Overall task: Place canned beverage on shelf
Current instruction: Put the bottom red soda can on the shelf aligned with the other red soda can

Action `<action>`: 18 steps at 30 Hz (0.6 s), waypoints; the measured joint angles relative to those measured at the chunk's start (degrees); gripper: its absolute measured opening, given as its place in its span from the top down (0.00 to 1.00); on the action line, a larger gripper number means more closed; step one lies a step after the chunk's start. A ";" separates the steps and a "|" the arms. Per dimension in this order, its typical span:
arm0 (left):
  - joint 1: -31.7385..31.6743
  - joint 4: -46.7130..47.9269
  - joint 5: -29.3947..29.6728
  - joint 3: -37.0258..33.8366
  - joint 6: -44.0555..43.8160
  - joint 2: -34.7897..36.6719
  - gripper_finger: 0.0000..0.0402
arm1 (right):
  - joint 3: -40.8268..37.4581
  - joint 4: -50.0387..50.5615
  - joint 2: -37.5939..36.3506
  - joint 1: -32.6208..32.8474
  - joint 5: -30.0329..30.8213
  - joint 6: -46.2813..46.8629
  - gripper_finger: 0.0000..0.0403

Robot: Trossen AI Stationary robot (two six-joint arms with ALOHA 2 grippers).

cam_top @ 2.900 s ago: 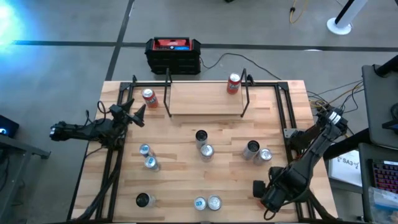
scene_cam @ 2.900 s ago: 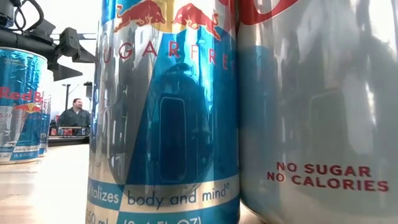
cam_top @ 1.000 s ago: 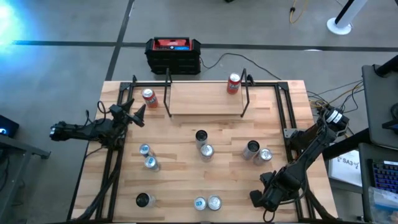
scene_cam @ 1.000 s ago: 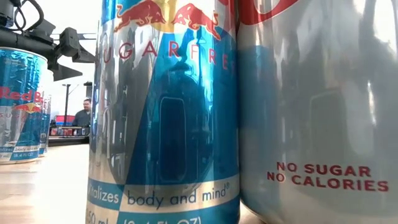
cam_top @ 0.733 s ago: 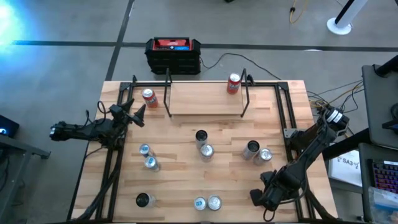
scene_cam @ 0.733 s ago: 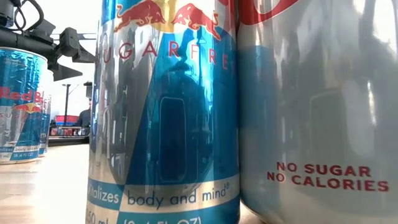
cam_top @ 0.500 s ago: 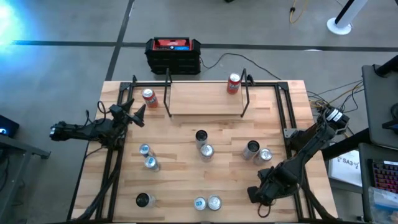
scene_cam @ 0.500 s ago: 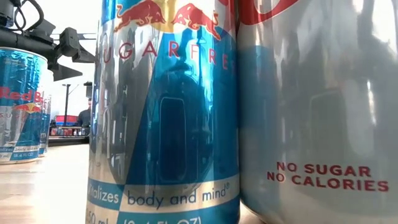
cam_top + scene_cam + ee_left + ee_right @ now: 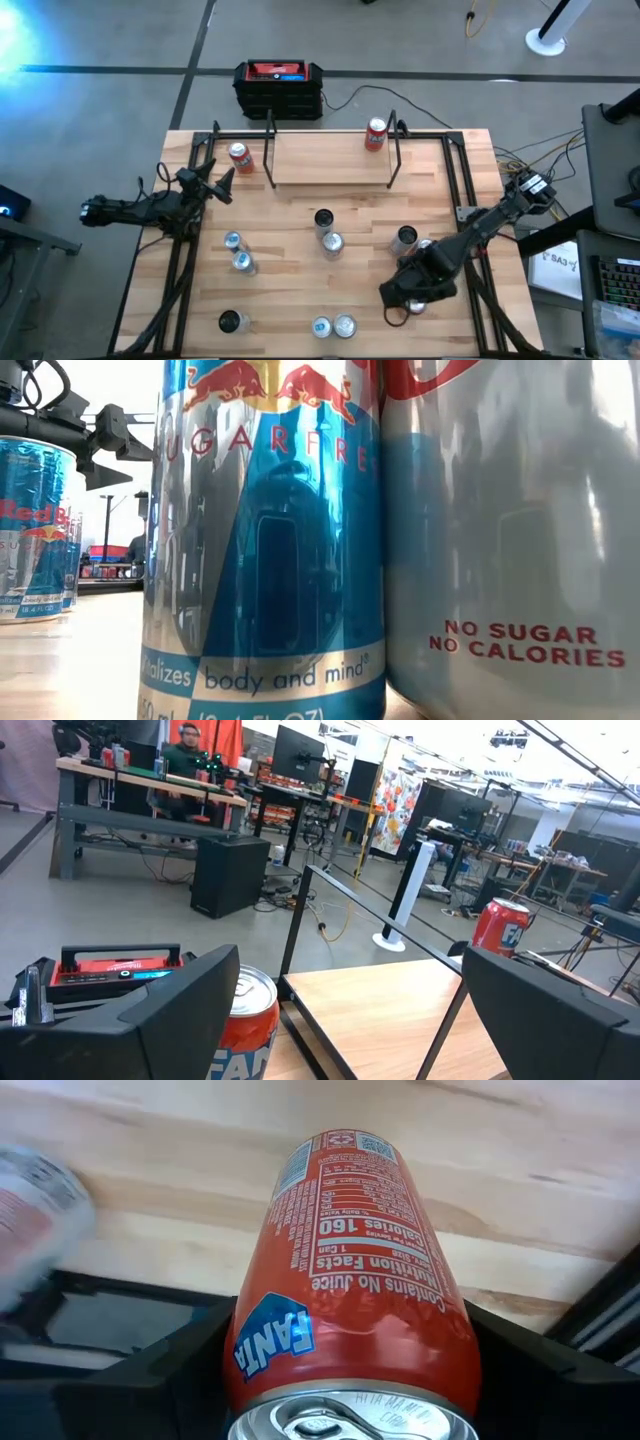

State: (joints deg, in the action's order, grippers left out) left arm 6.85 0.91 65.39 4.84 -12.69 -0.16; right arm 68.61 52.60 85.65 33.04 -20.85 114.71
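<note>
My right gripper (image 9: pixel 408 297) hangs over the table's near right part, shut on an orange Fanta can (image 9: pixel 350 1270). The shelf (image 9: pixel 330 160), a light wood board on thin black posts, stands at the table's far middle. A second orange can (image 9: pixel 375 133) stands on the shelf's right end. A third orange can (image 9: pixel 240 157) stands on the table just left of the shelf. My left gripper (image 9: pixel 215 185) waits open at the table's left edge, its fingers pointing level toward that third can (image 9: pixel 245 1020). My right gripper pinches the Fanta can's side wall (image 9: pixel 250 1350) between its two fingers (image 9: pixel 170 1370), at the can's top end. The fingers slant down from above and lie along the can, whose lid faces the wrist. The can is lifted clear of the table, tilted, bottom end downward.
Several silver and blue cans stand on the table: two at the middle (image 9: pixel 328 232), two (image 9: pixel 405 238) close beside my right gripper, two at the left (image 9: pixel 237 252), others along the near edge (image 9: pixel 333 326). A black box with a red top (image 9: pixel 279 88) sits behind the table.
My right gripper has moved away from the table's near right corner, toward the left and a little toward the far edge. It now hangs beside the silver cans at the right. It has shut on the orange can.
</note>
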 joint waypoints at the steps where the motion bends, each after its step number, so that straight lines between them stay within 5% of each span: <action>1: 0.02 0.00 -0.02 0.02 0.00 0.00 0.08 | 0.36 0.06 0.32 -0.71 0.02 -0.71 0.27; 18: 0.00 0.00 0.00 0.00 0.00 -0.02 0.08 | 23.36 21.13 14.37 -11.52 2.94 -18.40 0.27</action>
State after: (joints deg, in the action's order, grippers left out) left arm 6.85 0.91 65.39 4.84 -12.69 -0.18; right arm 91.97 73.73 100.02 21.52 -17.91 96.31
